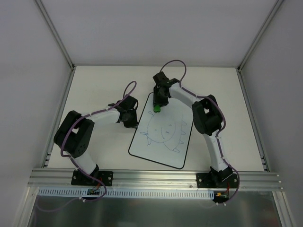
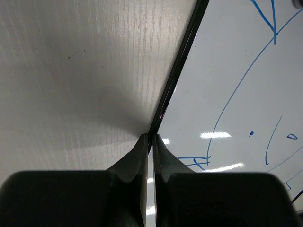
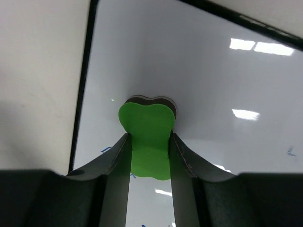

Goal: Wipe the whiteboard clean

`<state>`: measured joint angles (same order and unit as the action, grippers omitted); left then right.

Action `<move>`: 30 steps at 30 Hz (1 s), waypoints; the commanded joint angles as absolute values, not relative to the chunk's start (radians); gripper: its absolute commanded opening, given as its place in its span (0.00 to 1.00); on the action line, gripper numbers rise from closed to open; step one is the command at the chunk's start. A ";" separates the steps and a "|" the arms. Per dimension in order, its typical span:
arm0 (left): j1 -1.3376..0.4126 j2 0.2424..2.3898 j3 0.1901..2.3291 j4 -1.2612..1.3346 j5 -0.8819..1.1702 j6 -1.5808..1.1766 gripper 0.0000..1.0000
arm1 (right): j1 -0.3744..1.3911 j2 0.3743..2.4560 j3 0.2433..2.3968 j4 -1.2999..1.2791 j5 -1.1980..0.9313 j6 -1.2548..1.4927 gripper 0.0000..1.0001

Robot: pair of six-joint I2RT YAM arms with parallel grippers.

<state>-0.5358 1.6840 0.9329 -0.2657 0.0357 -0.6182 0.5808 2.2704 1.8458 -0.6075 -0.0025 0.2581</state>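
Whiteboard (image 1: 163,153), blue doodle (image 1: 165,130) unerased, bench (image 1: 94,85) centre; green eraser (image 3: 147,137) clamped in right jaws, pressed at its far corner for wiping; left jaws shut, seemingly bracing its left edge

A: Whiteboard (image 1: 158,152)?
B: Flat on the table (image 1: 104,90), near the middle, slightly askew. White, rounded corners, thin black edge.
A: Clean?
B: No. Blue line doodle across the middle, face-like with spikes. Far end bare.
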 commanded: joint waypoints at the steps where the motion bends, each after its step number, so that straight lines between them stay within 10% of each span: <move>1: -0.546 1.758 0.859 -0.354 -0.003 -0.614 0.00 | 0.624 2.332 1.876 -0.680 -0.049 0.291 0.00; 17: -0.545 1.741 0.850 -0.356 -0.003 -0.621 0.00 | 0.307 2.076 1.450 -0.595 0.039 0.330 0.00; 30: -0.546 1.718 0.842 -0.356 -0.003 -0.618 0.00 | 0.517 2.178 1.599 -0.572 0.011 0.316 0.00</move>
<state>-0.5362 1.6680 0.9051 -0.2260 0.0441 -0.6220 0.4072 2.0884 1.5486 -0.5152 0.0269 0.3271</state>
